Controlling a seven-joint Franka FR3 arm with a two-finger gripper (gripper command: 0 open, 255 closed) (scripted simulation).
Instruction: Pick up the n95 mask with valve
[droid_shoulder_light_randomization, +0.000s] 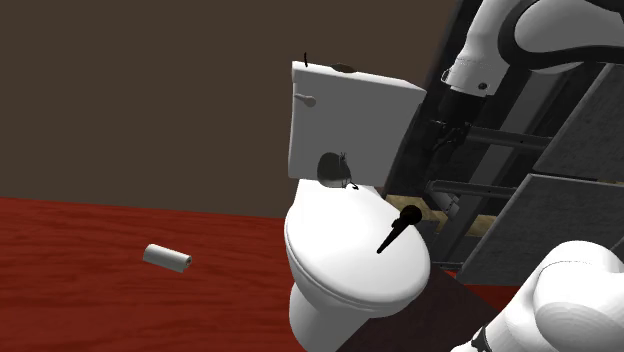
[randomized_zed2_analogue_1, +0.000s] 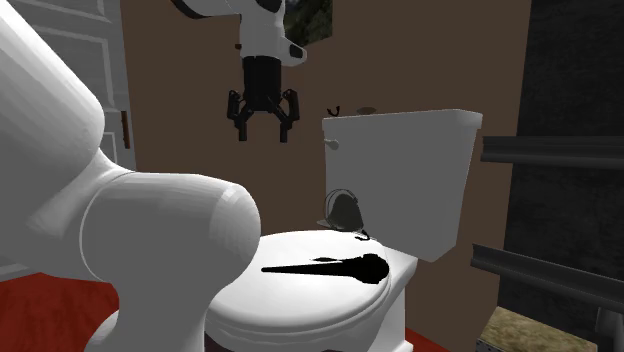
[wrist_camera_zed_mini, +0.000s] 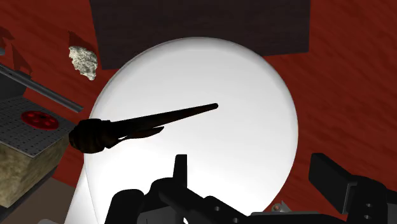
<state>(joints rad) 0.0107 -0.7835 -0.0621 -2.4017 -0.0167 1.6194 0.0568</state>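
The mask with valve (droid_shoulder_light_randomization: 335, 170) is a small grey dome. It rests at the back of the white toilet lid (droid_shoulder_light_randomization: 340, 250), right against the tank (droid_shoulder_light_randomization: 345, 120). It also appears below the tank's front as the mask (randomized_zed2_analogue_1: 343, 210). A long black brush-like object (randomized_zed2_analogue_1: 330, 267) lies across the lid in front of it. My gripper (randomized_zed2_analogue_1: 262, 130) hangs open and empty in the air, well above the lid, toward the second exterior view's left of the mask. In the wrist view the gripper (wrist_camera_zed_mini: 254, 184) looks down on the lid, the black object (wrist_camera_zed_mini: 133, 127) lying beyond the fingers (wrist_camera_zed_mini: 181, 172).
A paper roll (droid_shoulder_light_randomization: 167, 258) lies on the red floor toward the shoulder view's left. Metal shelving and grey panels (droid_shoulder_light_randomization: 520, 170) stand close beside the toilet. A pale crumpled lump (wrist_camera_zed_mini: 83, 62) and a red handwheel (wrist_camera_zed_mini: 38, 119) lie beside the bowl.
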